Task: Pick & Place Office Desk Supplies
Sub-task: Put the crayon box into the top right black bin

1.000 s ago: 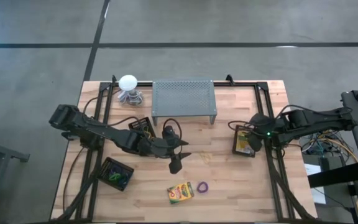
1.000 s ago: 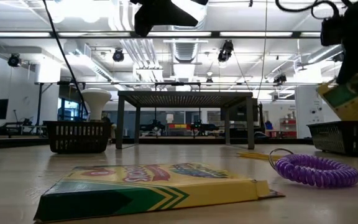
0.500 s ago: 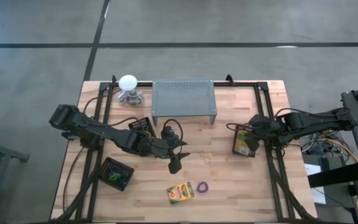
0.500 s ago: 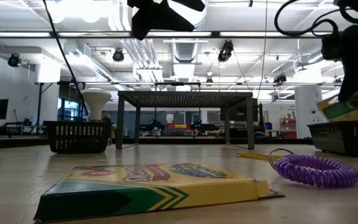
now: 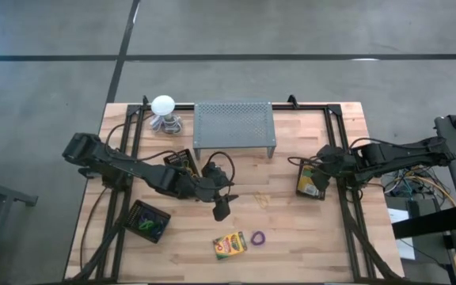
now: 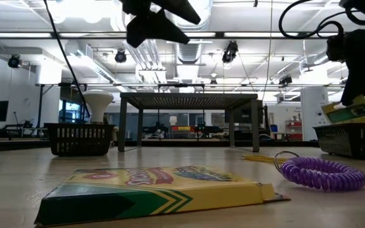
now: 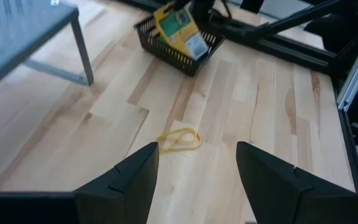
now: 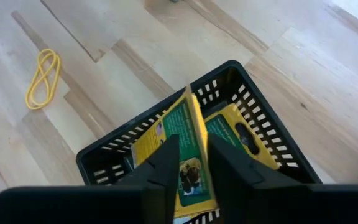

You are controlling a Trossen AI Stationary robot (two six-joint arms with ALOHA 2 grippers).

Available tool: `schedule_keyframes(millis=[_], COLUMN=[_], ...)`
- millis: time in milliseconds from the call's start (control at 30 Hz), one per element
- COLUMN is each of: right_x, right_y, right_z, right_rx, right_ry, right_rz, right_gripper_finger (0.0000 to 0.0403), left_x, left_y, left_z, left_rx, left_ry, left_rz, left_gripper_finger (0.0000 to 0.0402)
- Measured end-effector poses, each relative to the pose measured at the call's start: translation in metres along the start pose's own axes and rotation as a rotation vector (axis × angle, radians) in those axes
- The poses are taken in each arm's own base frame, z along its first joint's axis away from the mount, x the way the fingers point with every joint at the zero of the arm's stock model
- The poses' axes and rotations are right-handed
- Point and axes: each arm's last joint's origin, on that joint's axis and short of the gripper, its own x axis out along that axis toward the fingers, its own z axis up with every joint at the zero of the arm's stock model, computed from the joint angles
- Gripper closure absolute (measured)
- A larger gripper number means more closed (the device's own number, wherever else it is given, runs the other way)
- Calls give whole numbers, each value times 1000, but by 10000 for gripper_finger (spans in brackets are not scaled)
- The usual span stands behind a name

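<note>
My right end effector sits over the black basket near the desk's right edge. Its fingers lie close on either side of a crayon box standing on edge in the basket; whether they still pinch it I cannot tell. A second crayon box lies beside it in the same basket. My left end effector hangs above the desk's middle, fingers spread wide and holding nothing, over bare wood just short of a yellow rubber band. Another crayon box and a purple loop lie near the front edge.
</note>
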Motion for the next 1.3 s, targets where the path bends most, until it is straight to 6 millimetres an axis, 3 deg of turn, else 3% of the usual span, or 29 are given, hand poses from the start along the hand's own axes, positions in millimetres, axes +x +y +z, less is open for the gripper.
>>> schedule_keyframes(millis=[367,700,967,1300], right_x=[-8,-38,-26,7], right_y=[3,15,38,58], right_z=[5,25,38,42], right_rx=[-11,-57,-146,-247], right_ry=[-17,-103,-169,-67], right_rz=[22,120,193,87], right_gripper_finger=[215,184,184,184], left_x=[3,1,21,48], left_y=[0,-17,-46,-93], left_z=[-27,-65,-103,-134], left_rx=[-41,22,134,425], left_ry=[78,120,90,123], left_rz=[-15,-100,-211,-319], left_gripper_finger=[179,179,179,179])
